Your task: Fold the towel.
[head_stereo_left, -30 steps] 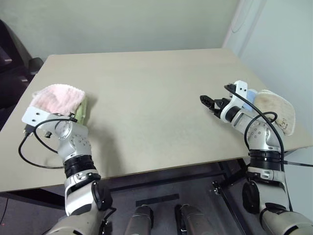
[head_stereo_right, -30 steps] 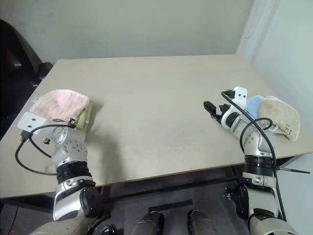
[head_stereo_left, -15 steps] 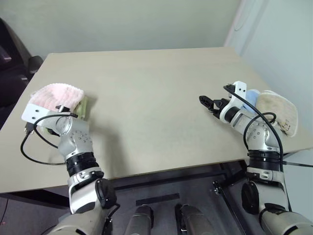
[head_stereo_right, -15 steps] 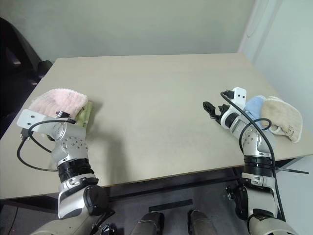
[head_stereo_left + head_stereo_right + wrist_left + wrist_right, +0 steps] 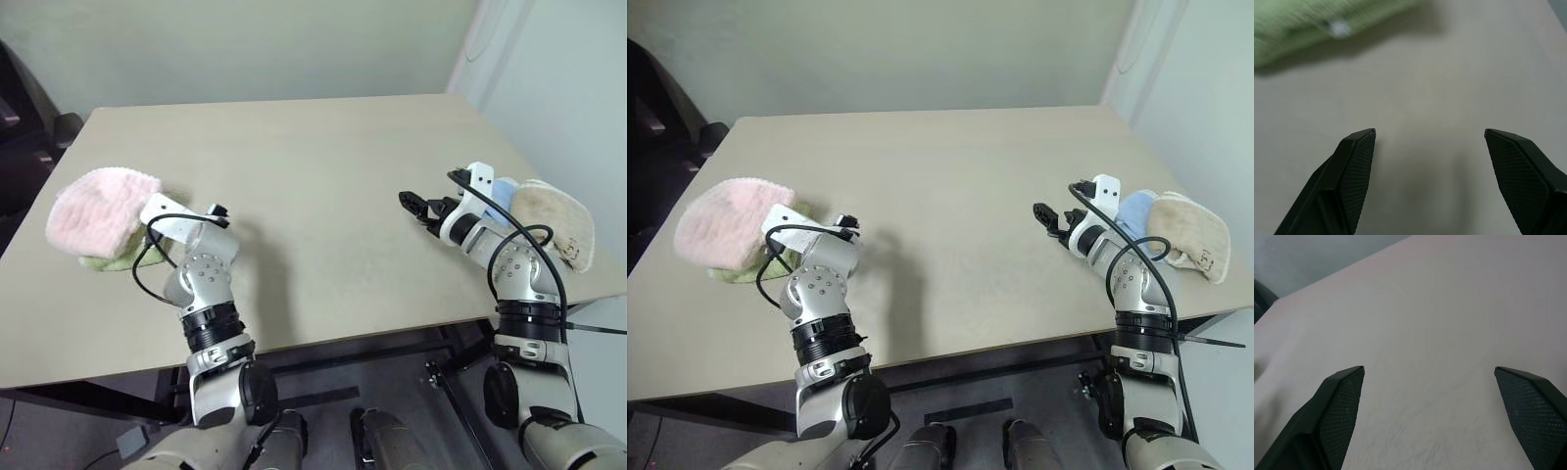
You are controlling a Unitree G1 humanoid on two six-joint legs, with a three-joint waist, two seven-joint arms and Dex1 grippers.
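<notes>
The pale pink towel (image 5: 95, 213) lay folded in a rounded bundle near the left edge of the beige worktop (image 5: 313, 166), resting on top of a light green folded towel (image 5: 116, 260) whose edge stuck out beneath it toward the robot. Nothing gripped the pink towel.

The left gripper (image 5: 1427, 142) hung just to the right of that stack, above bare worktop, with its jaws apart and nothing between them. In the left wrist view its two black fingers (image 5: 1354, 161) framed plain tabletop, and the green towel with a small white tag (image 5: 1338, 27) sat beyond them, apart from the fingertips. From the head views the left wrist's white bracket and a looped black cable (image 5: 157, 257) stood close beside the towels, and whether the bracket touched the cloth could not be told.

The right gripper (image 5: 419, 208) was held over the right side of the worktop, pointing toward the middle, well apart from the pink towel. Its jaws stood wide apart and empty, and the right wrist view showed open tabletop between the fingers (image 5: 1342, 401).

Behind the right wrist, near the right edge, a light blue cloth (image 5: 1136, 213) lay just beside a beige folded towel (image 5: 560, 221) bearing a small printed mark on its near end.

The middle of the worktop was bare.
</notes>
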